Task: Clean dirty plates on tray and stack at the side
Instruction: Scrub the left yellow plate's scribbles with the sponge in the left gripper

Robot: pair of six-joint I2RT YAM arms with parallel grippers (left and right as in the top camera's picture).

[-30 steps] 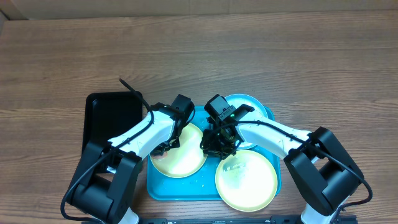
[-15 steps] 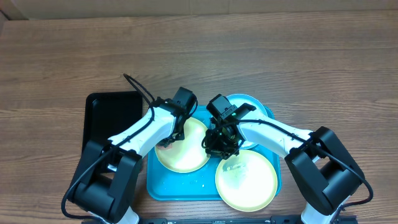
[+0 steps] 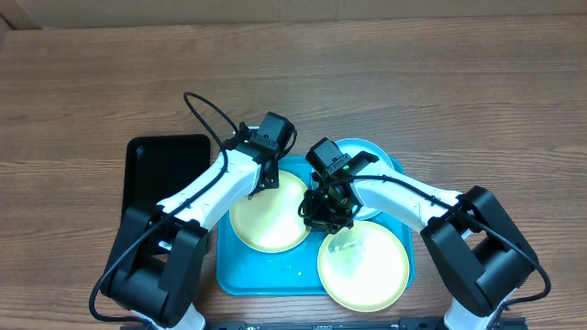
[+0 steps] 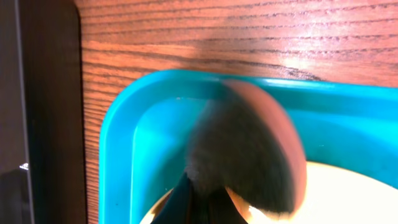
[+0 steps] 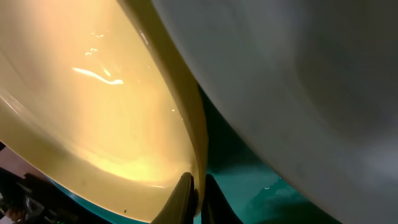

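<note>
Yellow plate (image 3: 266, 216) is pinched at the rim by the right gripper (image 5: 195, 188); left gripper (image 4: 198, 202) clamps a blurry brownish pad (image 4: 244, 155). Scrub hard and that rim might slip.

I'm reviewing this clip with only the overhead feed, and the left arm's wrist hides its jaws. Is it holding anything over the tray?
Observer: Yes. On the left wrist camera the left gripper is shut on a brown-grey pad, which is blurred, above a corner of the tray.
Operator: Is the right arm gripping or just resting?
Observer: Gripping. The right wrist camera shows the right gripper pinching the rim of a yellow-green plate.
Operator: Is the pad touching a plate?
Observer: I cannot tell. The left wrist camera shows a pale plate edge just under the pad, but the blur hides any contact.
</note>
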